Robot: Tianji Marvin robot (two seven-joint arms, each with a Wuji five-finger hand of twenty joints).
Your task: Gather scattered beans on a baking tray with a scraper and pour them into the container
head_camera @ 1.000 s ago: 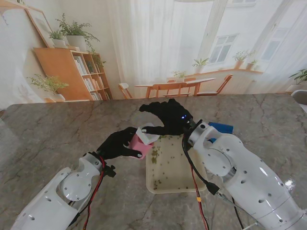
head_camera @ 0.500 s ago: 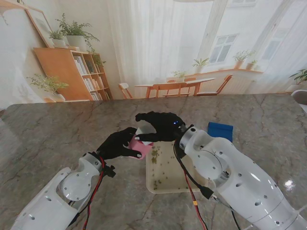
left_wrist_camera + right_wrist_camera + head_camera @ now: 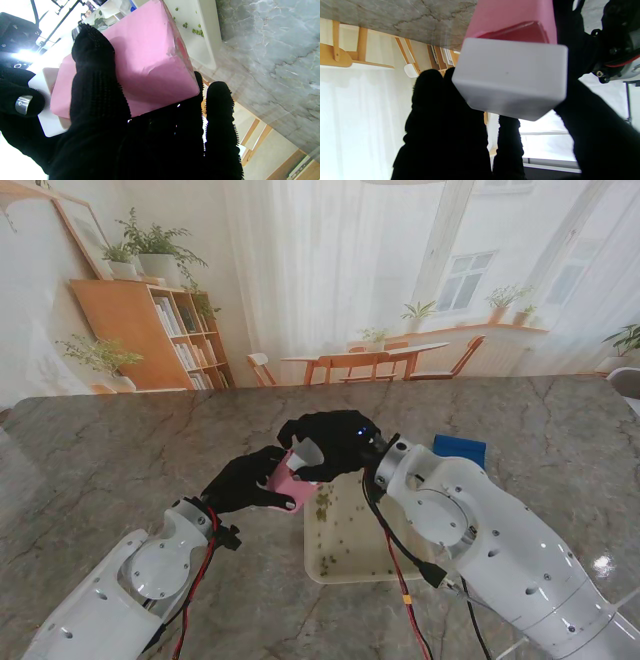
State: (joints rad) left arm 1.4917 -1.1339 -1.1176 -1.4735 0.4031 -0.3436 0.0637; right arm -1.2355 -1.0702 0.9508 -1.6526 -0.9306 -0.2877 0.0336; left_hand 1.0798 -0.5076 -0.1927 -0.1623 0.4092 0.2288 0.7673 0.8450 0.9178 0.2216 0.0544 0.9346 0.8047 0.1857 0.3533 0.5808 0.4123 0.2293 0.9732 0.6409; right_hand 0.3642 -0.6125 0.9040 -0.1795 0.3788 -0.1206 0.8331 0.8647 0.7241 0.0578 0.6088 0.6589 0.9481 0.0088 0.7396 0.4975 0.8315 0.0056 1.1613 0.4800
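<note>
Marble-patterned table [image 3: 120, 450] carried everything. On it, in front of me, lay the cream baking tray [image 3: 352, 565], flat and shallow-rimmed; judged stiff and light, best taken by a rim if it has to be tipped. A blue object [image 3: 460, 450] sat on the table to the right of the tray, too small to identify.

Pink container [image 3: 295, 488], box-shaped, was at the tray's far-left corner, tilted, its mouth turned toward the tray. Walls looked thin and smooth: I judged it light, a little slippery, likely to flex if squeezed hard, so a grip across opposite walls suits it. My left robot hand [image 3: 245, 480] was closed around it that way, fingers [image 3: 92, 75] wrapped over one pink wall in the left wrist view.

White scraper [image 3: 305, 452], a blunt-edged block from the right wrist view [image 3: 512, 77], sat right at the container's mouth; whether it touched the rim I could not tell. Rigid, light plastic by its look, safe to pinch firmly across its faces. My right robot hand [image 3: 335, 442] was clamped on it, fingers [image 3: 437, 105] behind one face, thumb on the other.

Green beans [image 3: 323, 504] lay bunched at the tray's left edge just beside the container, with strays [image 3: 345, 555] scattered nearer to me. Small, round and hard, they will roll freely and bounce off any steep edge. Gathering looked unfinished.
</note>
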